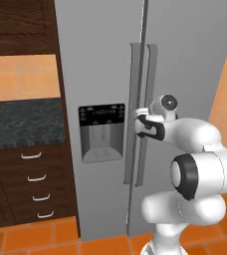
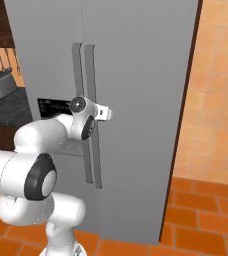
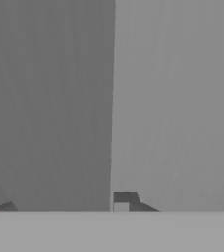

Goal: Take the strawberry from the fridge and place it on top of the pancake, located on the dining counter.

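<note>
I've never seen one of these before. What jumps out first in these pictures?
A tall grey fridge fills the middle, the left door shut, the right just ajar. The bulky white arm reaches up from below, its gripper right at the long vertical handles. Orange tiles cover the floor beside it.

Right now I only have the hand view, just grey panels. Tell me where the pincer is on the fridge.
Observer: The pincer is at the paired vertical handles where the fridge doors meet.
Operator: Give me its height.
Observer: Level with the black dispenser panel on the left door.
Operator: Report the doors.
Observer: The left is shut, the right slightly ajar.
</note>
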Motion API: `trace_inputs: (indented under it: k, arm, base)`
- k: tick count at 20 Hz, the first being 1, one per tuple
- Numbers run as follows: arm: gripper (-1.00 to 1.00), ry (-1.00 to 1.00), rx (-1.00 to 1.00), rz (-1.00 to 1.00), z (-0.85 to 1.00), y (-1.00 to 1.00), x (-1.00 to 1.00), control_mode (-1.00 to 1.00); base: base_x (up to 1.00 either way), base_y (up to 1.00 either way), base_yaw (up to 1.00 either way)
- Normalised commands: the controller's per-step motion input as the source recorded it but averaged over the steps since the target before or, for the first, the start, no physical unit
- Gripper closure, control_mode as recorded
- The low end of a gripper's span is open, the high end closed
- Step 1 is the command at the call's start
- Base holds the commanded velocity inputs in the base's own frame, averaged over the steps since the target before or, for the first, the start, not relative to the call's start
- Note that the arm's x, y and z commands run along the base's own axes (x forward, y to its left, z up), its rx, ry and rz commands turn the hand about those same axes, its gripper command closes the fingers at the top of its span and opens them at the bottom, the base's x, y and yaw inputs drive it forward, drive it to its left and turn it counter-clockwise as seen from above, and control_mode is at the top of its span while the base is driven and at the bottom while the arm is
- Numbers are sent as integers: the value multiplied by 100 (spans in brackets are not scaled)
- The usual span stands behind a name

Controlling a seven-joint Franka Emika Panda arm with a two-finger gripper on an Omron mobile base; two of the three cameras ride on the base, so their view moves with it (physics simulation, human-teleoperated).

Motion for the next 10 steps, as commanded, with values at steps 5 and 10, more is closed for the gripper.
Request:
trace_inputs:
  k: [5,10]
  arm:
    - [100,-3,9,0,0,-100,-61,-100]
    - [100,-1,14,0,0,-100,-47,-100]
  base:
    - [0,0,0]
    - [0,0,0]
